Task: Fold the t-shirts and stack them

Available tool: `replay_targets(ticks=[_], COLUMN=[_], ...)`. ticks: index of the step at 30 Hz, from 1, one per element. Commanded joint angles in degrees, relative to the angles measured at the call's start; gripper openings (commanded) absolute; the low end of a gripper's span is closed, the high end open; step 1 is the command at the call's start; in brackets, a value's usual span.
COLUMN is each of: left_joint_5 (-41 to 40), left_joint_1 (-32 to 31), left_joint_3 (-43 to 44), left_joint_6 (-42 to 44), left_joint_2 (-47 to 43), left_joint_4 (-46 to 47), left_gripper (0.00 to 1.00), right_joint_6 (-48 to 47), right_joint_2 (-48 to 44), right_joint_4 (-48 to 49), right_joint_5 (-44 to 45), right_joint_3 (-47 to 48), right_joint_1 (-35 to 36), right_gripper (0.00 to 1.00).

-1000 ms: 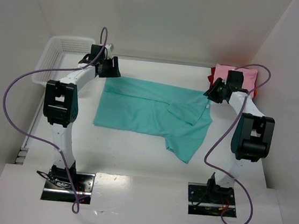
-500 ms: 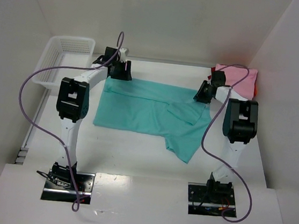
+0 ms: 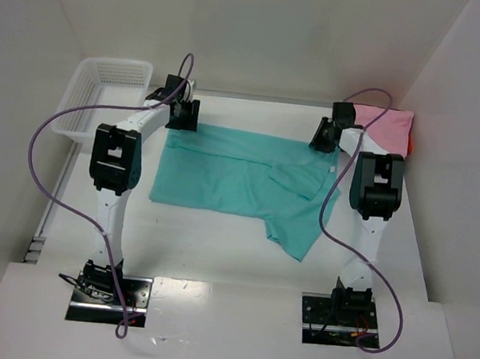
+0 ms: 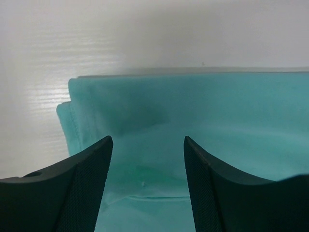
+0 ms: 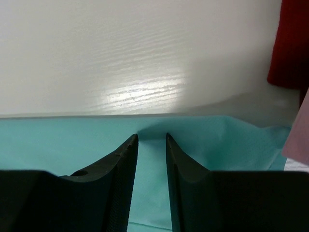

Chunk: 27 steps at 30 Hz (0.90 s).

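the teal shirt (image 3: 232,174) lies spread on the tabletop (image 3: 206,245), the left jaws apart over its far left corner and the right jaws narrowed at its far right edge, gripping or not i cannot tell, likely to fold that edge forward together.

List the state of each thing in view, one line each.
Teal-green short-sleeved cloth shirt, lying flat, partly folded.
Pink cloth shirt, folded, on the red one.
Red cloth shirt, mostly hidden under the pink one.
White plastic mesh basket, upright at the far left.
Left gripper, open over the teal shirt's far left corner.
Right gripper, jaws nearly together at its far right edge; grip unclear.
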Motion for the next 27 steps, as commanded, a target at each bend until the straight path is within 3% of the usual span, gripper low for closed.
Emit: replay_targets(ticks=[1, 6, 27], left_joint_5=[-2.3, -2.7, -8.5], left_joint_1=[0.3, 0.3, 3.1], left_joint_3=[3.3, 6.1, 3.4], left_joint_6=[-1.1, -2.1, -5.3], left_joint_2=[1.9, 3.1, 2.0], left_joint_4=[-3.2, -4.8, -6.6], left_gripper=[0.69, 0.69, 0.71], right_joint_6=[-2.2, -2.8, -2.3], right_joint_2=[4.8, 7.1, 14.3], right_joint_4=[-4.1, -6.6, -10.7], right_joint_5=[0.9, 0.9, -3.8], right_joint_3=[7.4, 11.7, 26.3], right_joint_1=[1.4, 2.7, 6.4], right_gripper=[0.35, 0.35, 0.35])
